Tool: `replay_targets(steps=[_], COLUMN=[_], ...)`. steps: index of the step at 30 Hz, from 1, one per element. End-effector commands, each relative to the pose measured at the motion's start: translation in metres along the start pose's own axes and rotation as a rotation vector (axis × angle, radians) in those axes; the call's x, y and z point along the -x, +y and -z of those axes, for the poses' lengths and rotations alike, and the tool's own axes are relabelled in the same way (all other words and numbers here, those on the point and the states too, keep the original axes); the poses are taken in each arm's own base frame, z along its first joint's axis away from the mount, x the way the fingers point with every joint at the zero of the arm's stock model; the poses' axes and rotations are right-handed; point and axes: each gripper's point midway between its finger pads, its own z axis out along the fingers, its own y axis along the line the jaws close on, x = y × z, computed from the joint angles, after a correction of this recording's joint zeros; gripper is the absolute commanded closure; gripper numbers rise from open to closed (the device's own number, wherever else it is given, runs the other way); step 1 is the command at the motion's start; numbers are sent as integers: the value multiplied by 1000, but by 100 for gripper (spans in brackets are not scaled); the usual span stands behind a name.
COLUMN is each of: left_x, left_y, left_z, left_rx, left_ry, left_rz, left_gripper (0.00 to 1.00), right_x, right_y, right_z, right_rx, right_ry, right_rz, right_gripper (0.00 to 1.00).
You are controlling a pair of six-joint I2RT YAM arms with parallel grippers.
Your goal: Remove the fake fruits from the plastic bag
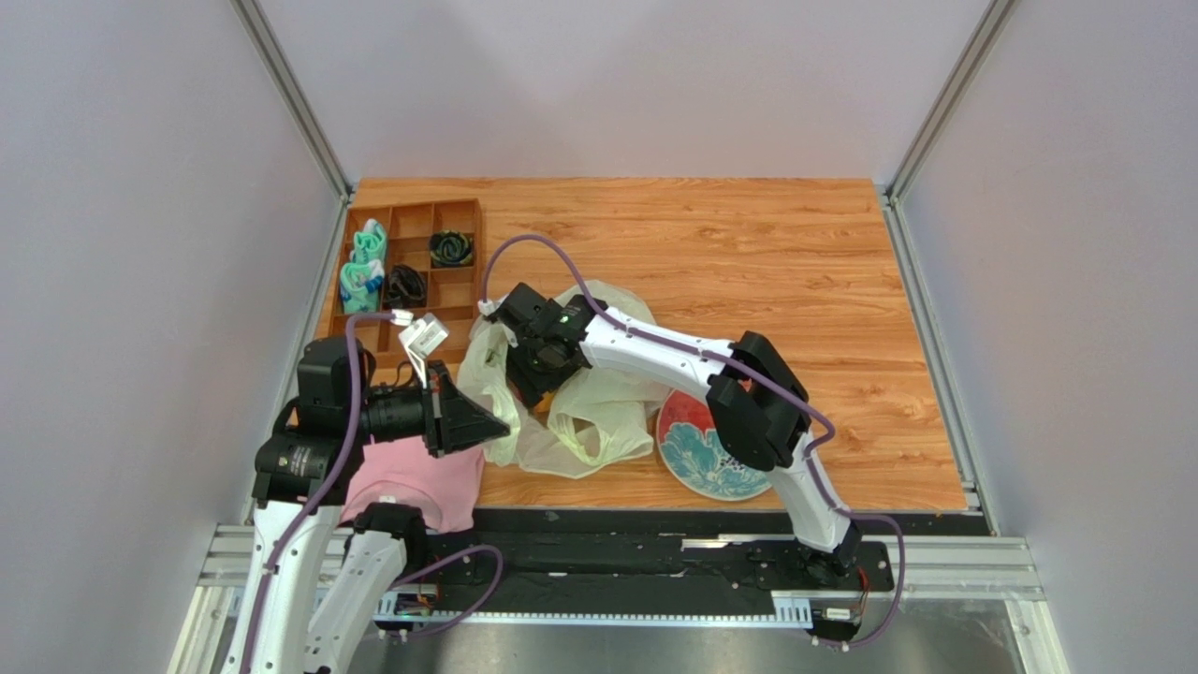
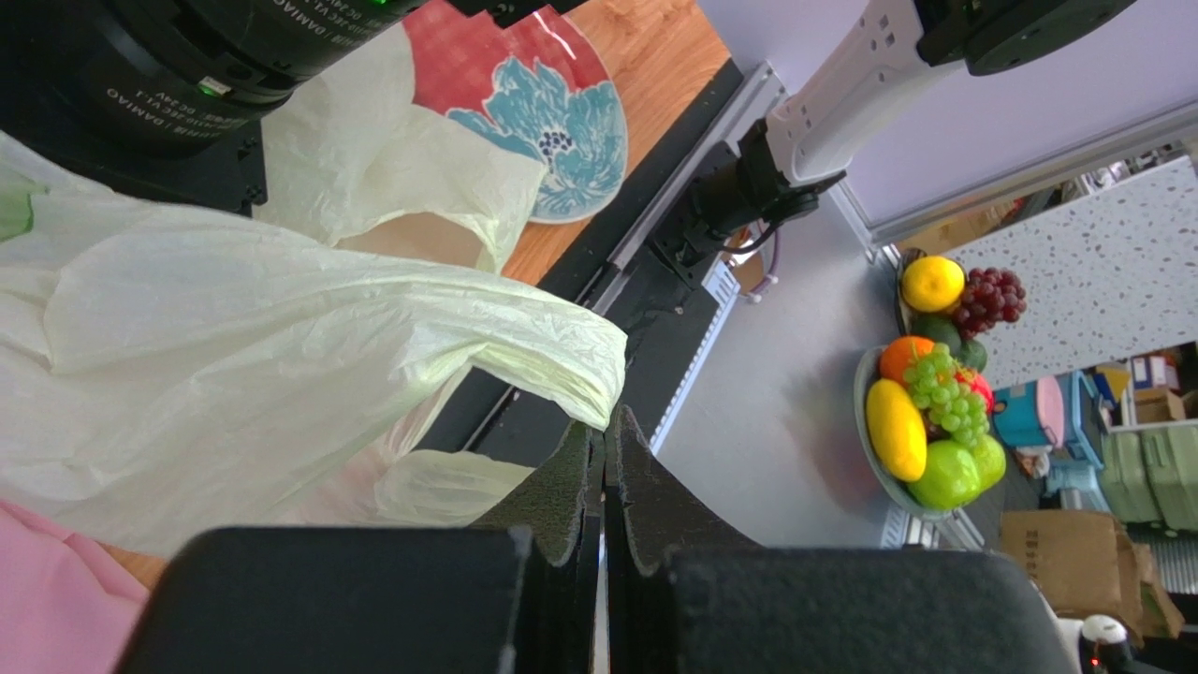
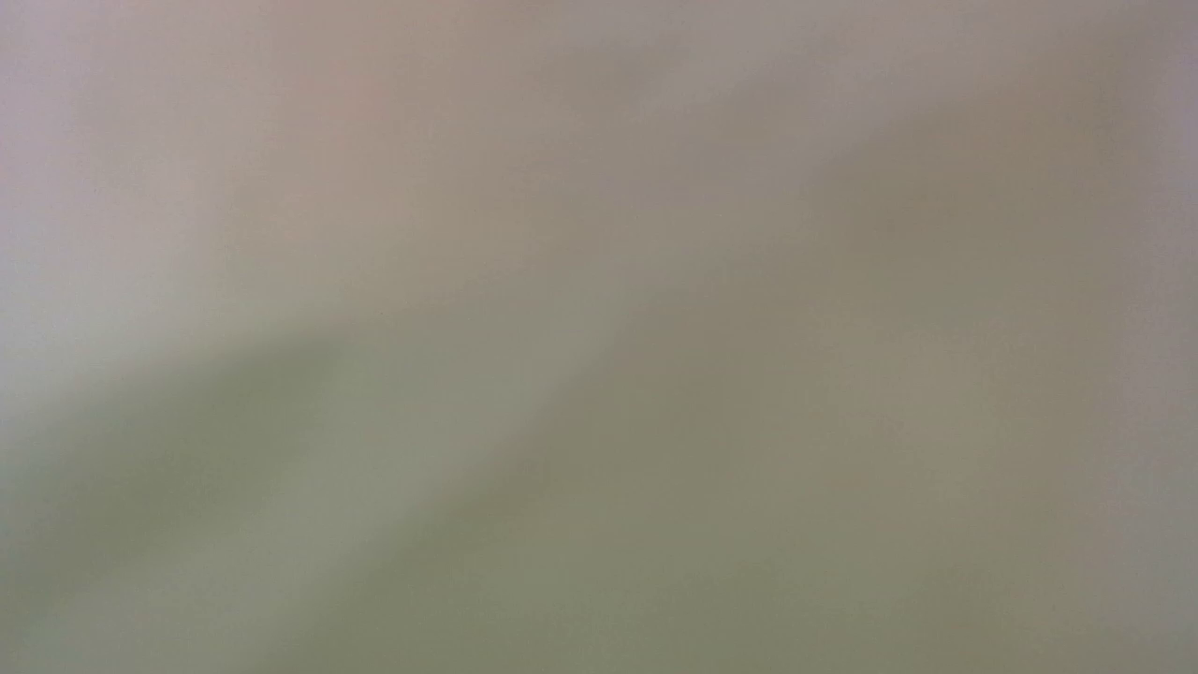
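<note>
Pinching the plastic bag (image 2: 281,323) rim, left end effector (image 2: 608,428); contents unseen.

Flowered plate (image 1: 703,466), pink cloth (image 1: 422,485), compartment tray (image 1: 415,205)

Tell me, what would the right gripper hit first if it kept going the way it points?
Probably the plastic bag: the right gripper reaches into it, and its camera shows only blurred pale film.

Top camera looks down from behind the arms; left wrist camera, close, shares the thin translucent yellow-green plastic bag (image 1: 591,421) (image 2: 211,351); right wrist's view blurs.
</note>
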Motion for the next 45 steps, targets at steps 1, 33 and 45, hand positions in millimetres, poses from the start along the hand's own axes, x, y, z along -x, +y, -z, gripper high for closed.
replay_targets(steps=[1,33,45], left_x=[10,76,65], left_y=[-2,46,67], left_z=[-1,-3,-4], left_rx=[-21,101,147], left_ry=[-36,-227,-186], left_rz=[-31,50,97], left_gripper=[100,100,100], right_x=[32,-167,-170], right_y=[1,-135,-190], right_z=[66,191,134], right_rx=[41,319,288], right_ry=[-129,55,64], right_rz=[60,-204,-215], right_gripper=[68,66,54])
